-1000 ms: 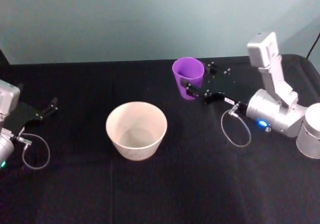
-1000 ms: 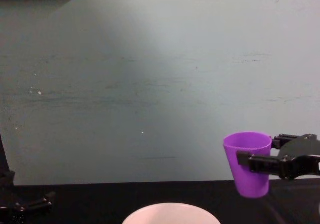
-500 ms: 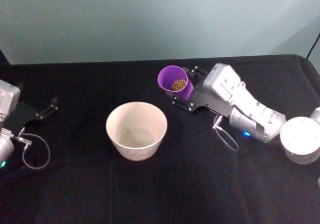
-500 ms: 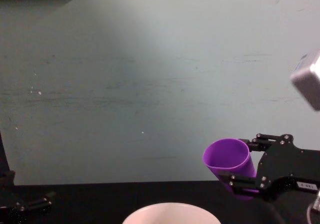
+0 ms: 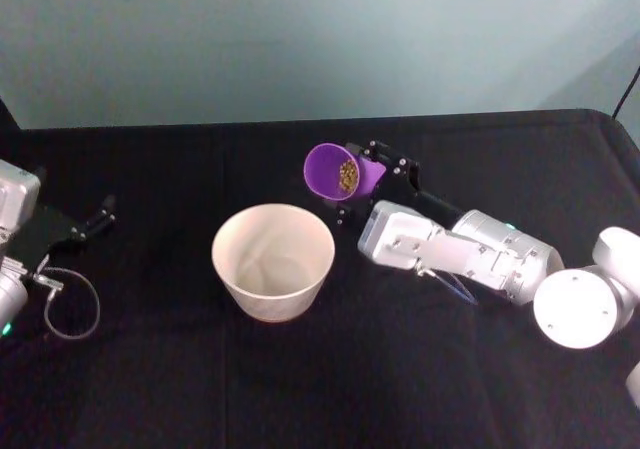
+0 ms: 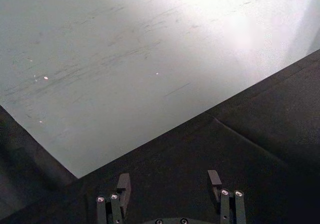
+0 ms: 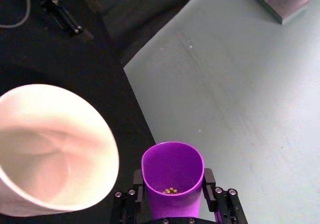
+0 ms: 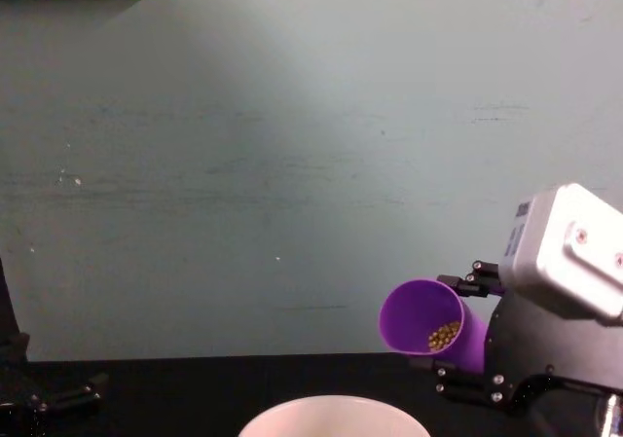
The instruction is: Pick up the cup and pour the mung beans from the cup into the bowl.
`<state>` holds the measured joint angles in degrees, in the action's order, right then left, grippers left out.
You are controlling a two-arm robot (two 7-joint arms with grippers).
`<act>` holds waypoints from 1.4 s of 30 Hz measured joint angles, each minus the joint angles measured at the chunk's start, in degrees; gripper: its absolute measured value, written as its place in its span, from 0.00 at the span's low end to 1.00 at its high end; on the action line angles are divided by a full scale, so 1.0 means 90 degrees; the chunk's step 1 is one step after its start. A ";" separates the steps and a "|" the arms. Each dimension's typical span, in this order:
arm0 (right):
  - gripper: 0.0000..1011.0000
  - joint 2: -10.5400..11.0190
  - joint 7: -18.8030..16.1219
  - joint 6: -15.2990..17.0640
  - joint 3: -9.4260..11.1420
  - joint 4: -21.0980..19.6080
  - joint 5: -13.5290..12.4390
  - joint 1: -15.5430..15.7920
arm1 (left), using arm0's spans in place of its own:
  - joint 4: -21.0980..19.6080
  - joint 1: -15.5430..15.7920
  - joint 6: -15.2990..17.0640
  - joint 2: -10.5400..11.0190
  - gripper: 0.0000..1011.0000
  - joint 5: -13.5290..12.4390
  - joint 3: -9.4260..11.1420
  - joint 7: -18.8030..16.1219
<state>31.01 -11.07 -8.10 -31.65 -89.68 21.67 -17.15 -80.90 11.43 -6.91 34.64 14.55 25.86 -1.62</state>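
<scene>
The black surface (image 5: 150,389) carries the white bowl (image 5: 270,294), upright and empty near its middle; the right end effector (image 5: 355,177) is clenched on the purple cup (image 5: 328,172), held in the air just beyond the bowl's rim, to its right; the cup's long axis is tilted partway, mouth facing the bowl but seemingly not yet over it; the mung beans (image 5: 348,175) lie on its lower wall; the left end effector (image 6: 168,184) rests released, well apart at the left.

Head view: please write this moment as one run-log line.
right gripper: shut on cup | cup: tilted toward bowl, mung beans inside | bowl: empty | left gripper: open, parked
</scene>
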 joint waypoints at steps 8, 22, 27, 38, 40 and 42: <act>0.70 0.0022 0.0242 -0.0129 -0.0145 -0.0045 0.0776 0.0016 | 0.0000 0.0000 0.0000 0.0000 0.99 0.0000 0.0000 0.0000; 0.70 0.0003 0.0657 -0.0070 -0.0482 -0.0047 0.2388 -0.0043 | 0.0000 0.0000 0.0000 0.0000 0.99 0.0000 0.0000 0.0000; 0.70 -0.0020 0.0772 0.0024 -0.0555 -0.0035 0.2851 -0.0049 | 0.0000 0.0000 0.0000 0.0000 0.99 0.0000 0.0000 0.0000; 0.70 -0.0029 0.1116 0.0236 -0.0661 -0.0063 0.3721 -0.0020 | 0.0000 0.0000 0.0000 0.0000 0.99 0.0000 0.0000 0.0000; 0.70 -0.0021 0.1184 0.0263 -0.0701 -0.0063 0.3879 -0.0026 | 0.0000 0.0000 0.0000 0.0000 0.99 0.0000 0.0000 0.0000; 0.70 -0.0017 0.1236 0.0287 -0.0732 -0.0059 0.3990 -0.0034 | 0.0000 0.0000 0.0000 0.0000 0.99 0.0000 0.0000 0.0000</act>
<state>30.86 0.05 -5.51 -38.24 -90.21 57.58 -17.46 -80.90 11.43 -6.91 34.64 14.55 25.86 -1.62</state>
